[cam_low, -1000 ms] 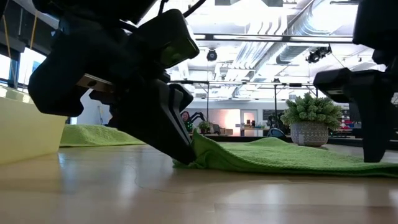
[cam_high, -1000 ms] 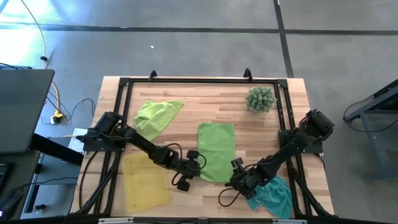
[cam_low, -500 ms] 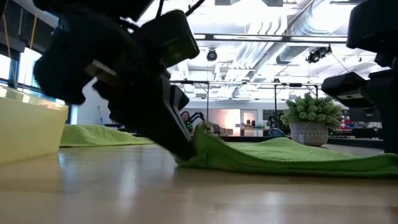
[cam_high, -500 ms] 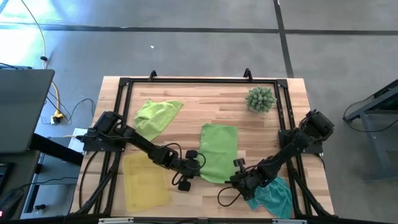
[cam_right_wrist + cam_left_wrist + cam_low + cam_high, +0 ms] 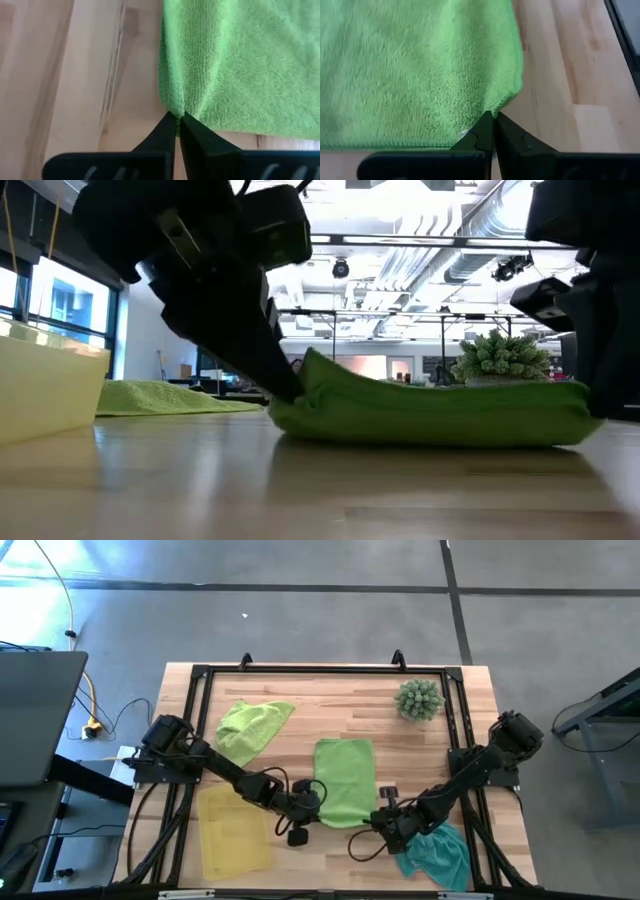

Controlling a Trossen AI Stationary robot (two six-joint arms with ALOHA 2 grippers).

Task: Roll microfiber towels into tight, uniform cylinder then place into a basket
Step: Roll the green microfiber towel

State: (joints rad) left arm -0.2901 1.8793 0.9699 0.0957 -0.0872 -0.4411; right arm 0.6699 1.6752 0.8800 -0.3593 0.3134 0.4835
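A lime green microfiber towel lies spread in the table's middle, its near edge raised off the wood. My left gripper is shut on its near left corner. My right gripper is shut on its near right corner. A second lime towel lies crumpled at the far left. A teal towel lies at the near right, partly under my right arm. The yellow basket stands at the near left. My left gripper pinches the towel's near left corner between its two fingertips, slanting down from the near left. The corner is lifted off the table; the far part of the towel still lies flat. My right gripper pinches the towel's near right corner between its two fingertips, slanting down from the near right. That corner is also raised, and the near edge runs between the two grippers above the wood.
A spiky green plant in a pot stands at the far right. A black frame runs around the tabletop. Bare wood lies between the towel and the table's near edge.
My right gripper has shut on the towel's near right corner. Both grippers have risen a little and rolled at the wrist. The towel's near edge has lifted off the table into a raised fold, while its far part has stayed flat.
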